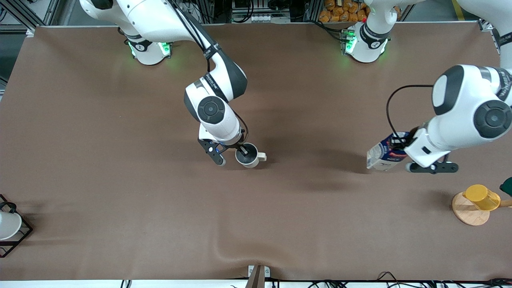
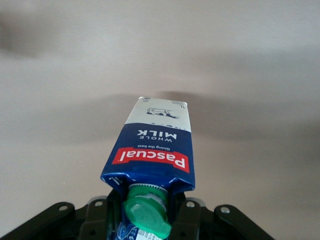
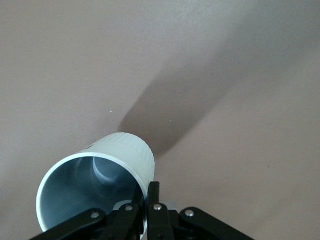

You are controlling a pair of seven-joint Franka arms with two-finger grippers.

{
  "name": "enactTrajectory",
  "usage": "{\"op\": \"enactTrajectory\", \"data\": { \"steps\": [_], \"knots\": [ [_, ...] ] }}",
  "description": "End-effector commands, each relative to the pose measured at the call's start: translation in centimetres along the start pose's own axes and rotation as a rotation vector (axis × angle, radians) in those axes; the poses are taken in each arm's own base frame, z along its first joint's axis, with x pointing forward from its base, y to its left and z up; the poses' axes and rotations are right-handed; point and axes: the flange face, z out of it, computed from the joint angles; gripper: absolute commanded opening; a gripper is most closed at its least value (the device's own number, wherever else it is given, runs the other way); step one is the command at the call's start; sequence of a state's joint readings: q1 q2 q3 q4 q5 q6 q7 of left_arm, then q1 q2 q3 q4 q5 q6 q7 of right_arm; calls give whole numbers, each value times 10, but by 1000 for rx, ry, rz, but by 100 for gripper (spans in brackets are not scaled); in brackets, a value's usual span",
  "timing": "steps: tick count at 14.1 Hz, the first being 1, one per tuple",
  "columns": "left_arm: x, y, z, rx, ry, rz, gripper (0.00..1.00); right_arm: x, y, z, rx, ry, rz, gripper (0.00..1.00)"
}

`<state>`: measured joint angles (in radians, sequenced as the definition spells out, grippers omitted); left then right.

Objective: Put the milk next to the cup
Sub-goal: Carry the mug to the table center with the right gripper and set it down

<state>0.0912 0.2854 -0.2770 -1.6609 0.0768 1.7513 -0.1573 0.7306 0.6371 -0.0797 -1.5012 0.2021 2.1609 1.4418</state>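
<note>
The milk (image 1: pixel 383 154), a dark blue carton with a red label band and beige lower part, hangs tilted over the table toward the left arm's end. My left gripper (image 1: pixel 403 142) is shut on its gable top. In the left wrist view the milk (image 2: pixel 152 145) points away from the camera, its green cap (image 2: pixel 147 215) sits between the fingers (image 2: pixel 184 210) of my left gripper (image 2: pixel 146 207). The cream-white cup (image 1: pixel 249 156) is at mid-table, its handle toward the left arm's end. My right gripper (image 1: pixel 242 151) is shut on its rim, one finger inside the cup (image 3: pixel 100 180), one finger outside (image 3: pixel 154 192).
A yellow cup (image 1: pixel 482 197) sits on a wooden disc (image 1: pixel 466 214) near the left arm's end, nearer the front camera than the milk. A white cup in a black wire rack (image 1: pixel 12 240) stands at the right arm's end. The brown cloth (image 1: pixel 224 252) ripples near the front edge.
</note>
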Motion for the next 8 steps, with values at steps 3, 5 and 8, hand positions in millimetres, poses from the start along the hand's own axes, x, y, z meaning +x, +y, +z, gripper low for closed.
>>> {"op": "enactTrajectory", "data": {
  "steps": [3, 5, 8],
  "knots": [
    [-19, 51, -16, 12, -25, 92, 29, -26, -9, 29, 12, 115, 49, 0],
    [-22, 64, -16, 9, -27, 115, 29, -26, -10, 28, 17, 113, 71, 69],
    [-31, 90, -6, 13, -73, 96, 29, -19, -10, 17, 20, 112, 74, 100]
  ]
}}
